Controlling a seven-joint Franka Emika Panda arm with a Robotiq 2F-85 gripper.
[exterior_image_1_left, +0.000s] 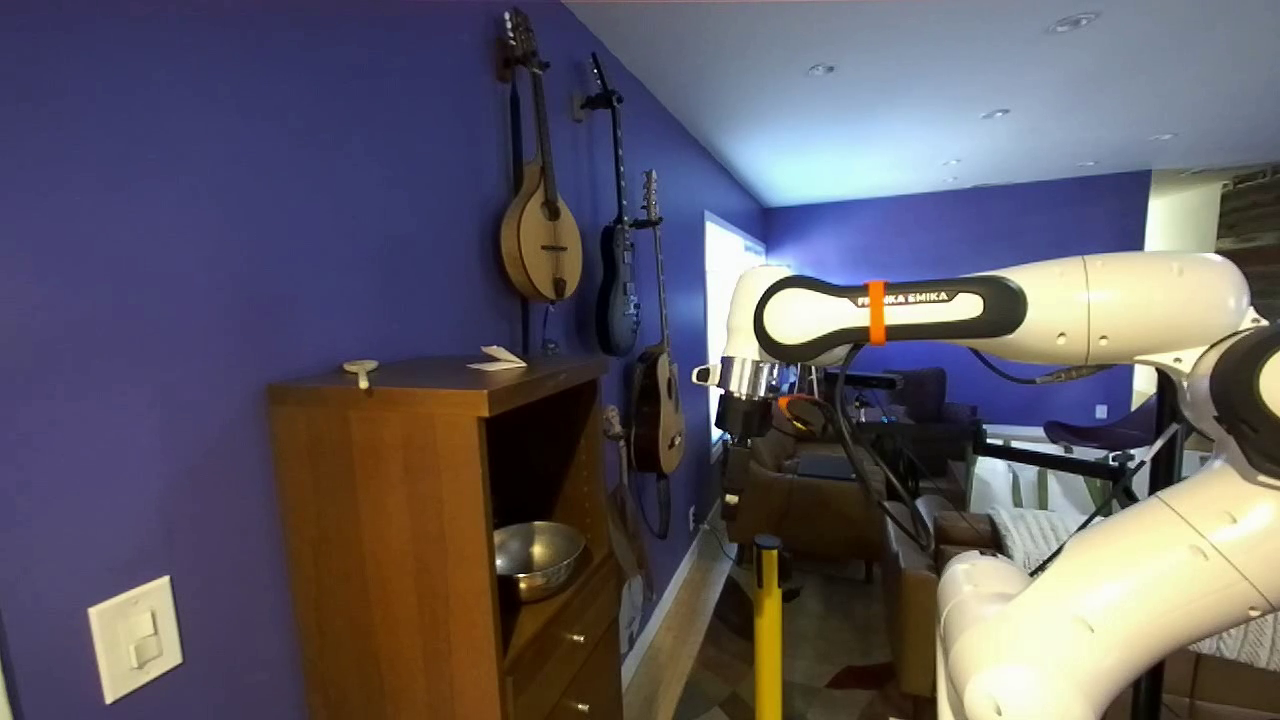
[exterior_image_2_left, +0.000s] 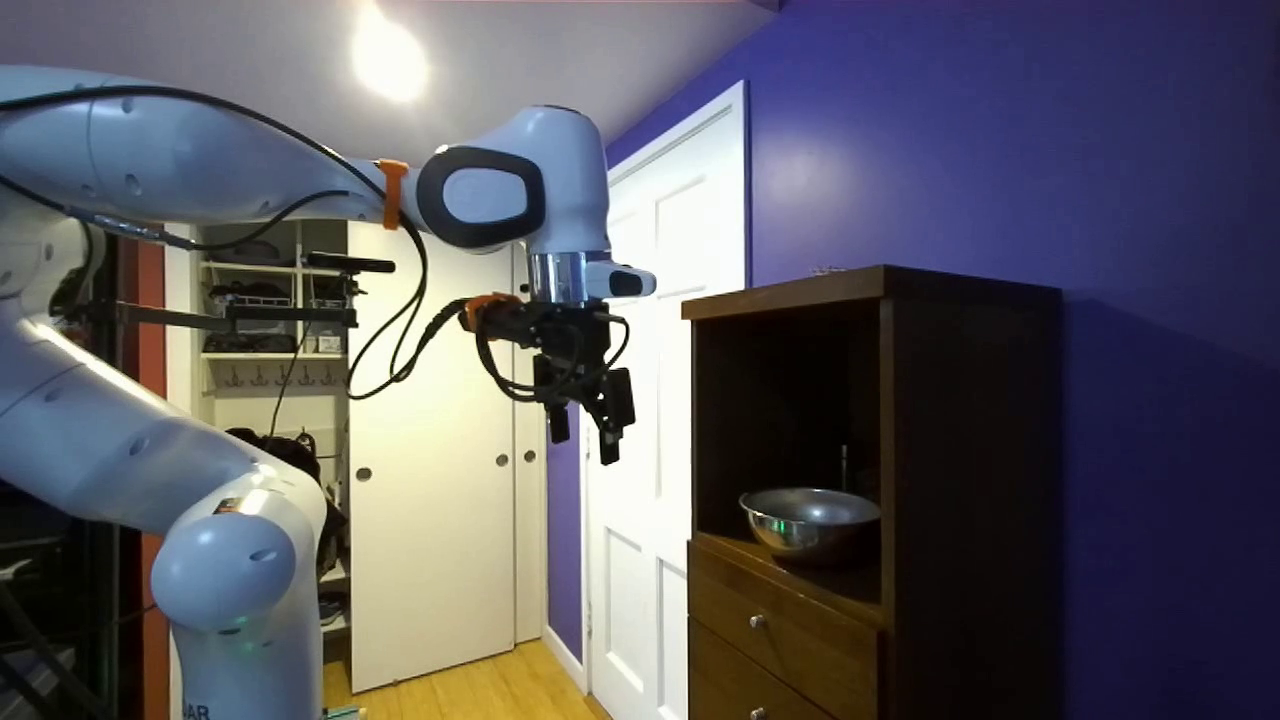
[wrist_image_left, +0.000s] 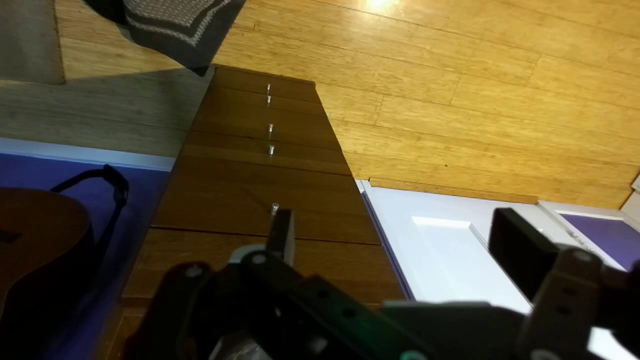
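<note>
Horizontally, the forearm (exterior_image_1_left: 1060, 305) reaches out; its tool (exterior_image_2_left: 584, 436) points down, jaws wide apart, empty.

Fingers (exterior_image_2_left: 609, 447): parted, pointing down
Brown cabinet (exterior_image_2_left: 970, 480): right of the fingers, apart
Metal bowl (exterior_image_2_left: 808, 528): right of the fingers and below their level, inside the cabinet
White door (exterior_image_2_left: 655, 430): behind the fingers
Robot arm (exterior_image_2_left: 200, 160): above and left of the fingers

it's a home, with wall-hung guitars (exterior_image_1_left: 657, 412) and an armchair (exterior_image_1_left: 922, 398).
</note>
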